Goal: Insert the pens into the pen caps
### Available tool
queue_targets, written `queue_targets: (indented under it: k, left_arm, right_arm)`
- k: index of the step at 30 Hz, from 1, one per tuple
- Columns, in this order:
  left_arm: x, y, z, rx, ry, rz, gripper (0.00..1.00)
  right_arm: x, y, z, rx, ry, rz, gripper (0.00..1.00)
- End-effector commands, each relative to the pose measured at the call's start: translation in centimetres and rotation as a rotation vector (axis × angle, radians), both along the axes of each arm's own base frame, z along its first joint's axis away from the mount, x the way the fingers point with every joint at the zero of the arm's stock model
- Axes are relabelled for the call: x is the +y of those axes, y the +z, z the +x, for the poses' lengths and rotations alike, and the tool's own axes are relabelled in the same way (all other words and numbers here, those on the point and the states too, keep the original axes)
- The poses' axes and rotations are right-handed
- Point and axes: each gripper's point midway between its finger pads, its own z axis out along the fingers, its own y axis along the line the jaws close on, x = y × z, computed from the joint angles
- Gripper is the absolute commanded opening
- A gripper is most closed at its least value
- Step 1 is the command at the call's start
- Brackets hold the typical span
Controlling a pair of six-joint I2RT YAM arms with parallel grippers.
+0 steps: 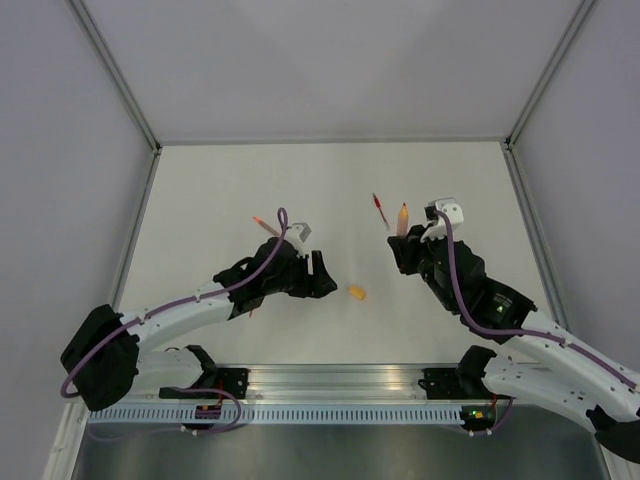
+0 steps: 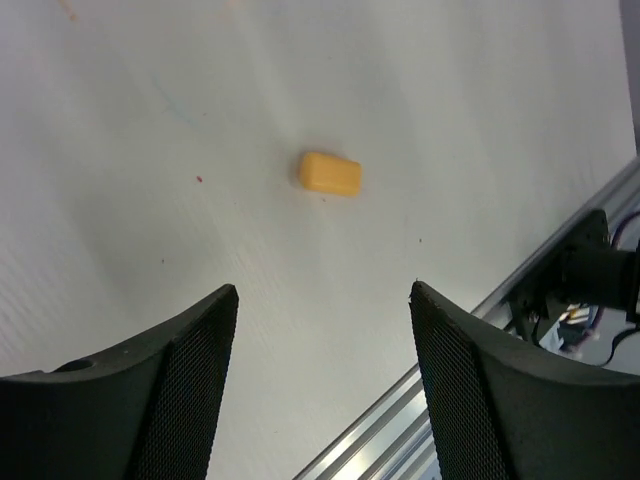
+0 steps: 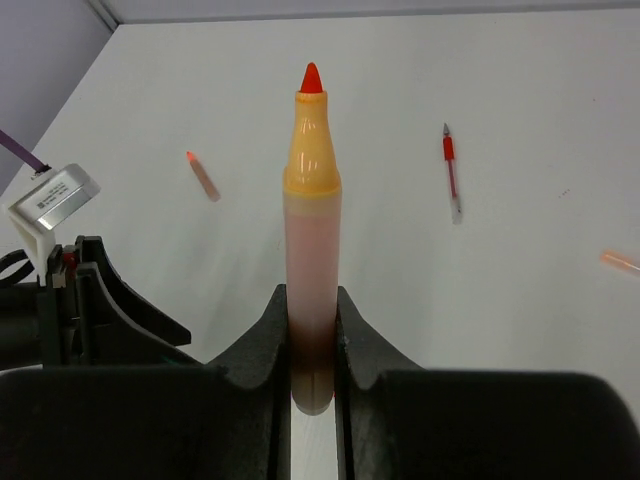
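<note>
A: Well, start with the big things. What carries it all?

B: A white table (image 1: 250, 180). The left arm (image 1: 180, 305) and right arm (image 1: 530, 335) both reach out over it.

A: And the pincers?

B: The left gripper (image 2: 320, 290) is released. Its fingers (image 2: 195, 350) stand wide apart with only bare table between them. The right gripper (image 3: 312, 295) is clenched on the orange pen (image 3: 312, 200).

A: How does that pen sit?

B: Its lower barrel is pinched between the two fingers. The rest sticks straight out past the fingertips, and the red-orange tip at the far end is bare.

A: Where is the other pen?

B: The red pen (image 3: 451, 178) lies flat on the table out beyond the right pincer. It is off to the right of the held pen in the wrist view and well apart from it.

A: Anything else out there?

B: A peach-pink stick (image 3: 203, 176) lies on the table beyond the same pincer, to the left of the held pen. It may be a cap, but it is too blurred for me to tell.

A: And the smallest piece?

B: The orange cap (image 2: 331, 173) lies on its side on the table ahead of the left pincer's open fingers. It sits roughly on the line between them and touches neither.
</note>
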Motion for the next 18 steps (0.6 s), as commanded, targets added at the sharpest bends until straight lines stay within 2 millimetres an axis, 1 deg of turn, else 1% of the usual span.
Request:
queue_targets:
  k: [1,2,3,4,5,6,7,8,9,10,11,12,13,14,15,16,17,18]
  left_arm:
    - [-0.1,-0.3,2.1,0.129,0.271,-0.093,0.74]
    - [-0.3,-1.5,2.3,0.176,0.306,-0.086,0.73]
    - [-1.1,-1.0,2.6,0.224,0.336,-0.118,0.71]
    - [-1.4,-1.3,2.7,0.265,0.355,-0.111,0.71]
    - [-1.7,-2.6,2.8,0.322,0.388,-0.081,0.70]
    - [-2.3,-2.1,2.9,0.386,0.428,-0.087,0.67]
    - [-2.5,-2.7,2.7,0.439,0.461,-0.064,0.66]
    - [-3.6,-3.1,3.2,0.514,0.526,-0.066,0.65]
    - [-3.4,-4.1,2.4,0.575,0.561,-0.009,0.58]
    - [-3.6,-4.7,2.1,0.617,0.592,0.019,0.56]
    - [-4.6,-4.1,2.5,0.646,0.627,0.003,0.55]
    - [-5.2,-5.4,2.1,0.669,0.635,0.044,0.54]
    - [-5.2,-6.0,1.7,0.691,0.658,0.081,0.54]
    - [-6.2,-5.3,2.1,0.704,0.690,0.060,0.54]
    - [-6.1,-6.8,1.3,0.734,0.712,0.128,0.56]
    - [-6.2,-7.2,1.2,0.748,0.730,0.149,0.56]
    - [-7.0,-6.5,1.8,0.757,0.743,0.135,0.57]
    - [-7.2,-6.8,1.7,0.775,0.759,0.154,0.58]
  right_arm:
    - [-1.9,0.8,0.0,-0.029,-0.074,0.027,0.00]
    - [-2.0,1.0,-0.2,-0.035,-0.075,0.036,0.00]
    - [-2.5,1.3,-0.4,-0.050,-0.081,0.057,0.00]
    - [-2.8,1.4,-0.5,-0.057,-0.085,0.062,0.00]
    - [-3.2,1.5,-0.6,-0.064,-0.097,0.068,0.00]
    - [-3.7,1.9,-0.8,-0.078,-0.109,0.079,0.00]
    - [-3.9,2.0,-0.9,-0.082,-0.113,0.082,0.00]
    - [-4.2,2.1,-1.0,-0.085,-0.121,0.084,0.00]
    - [-4.5,2.4,-1.1,-0.093,-0.126,0.096,0.00]
    - [-4.7,2.4,-1.2,-0.097,-0.132,0.097,0.00]
    - [-4.8,2.4,-1.2,-0.098,-0.135,0.100,0.00]
    - [-5.0,2.5,-1.3,-0.101,-0.136,0.103,0.00]
    - [-5.1,2.5,-1.4,-0.102,-0.135,0.105,0.00]
    - [-5.1,2.6,-1.5,-0.104,-0.135,0.107,0.00]
    - [-5.3,2.6,-1.6,-0.106,-0.135,0.111,0.00]
    - [-5.4,2.5,-1.6,-0.108,-0.138,0.112,0.00]
    - [-5.5,2.7,-1.7,-0.113,-0.138,0.119,0.00]
    - [-5.6,2.9,-1.8,-0.117,-0.138,0.123,0.00]
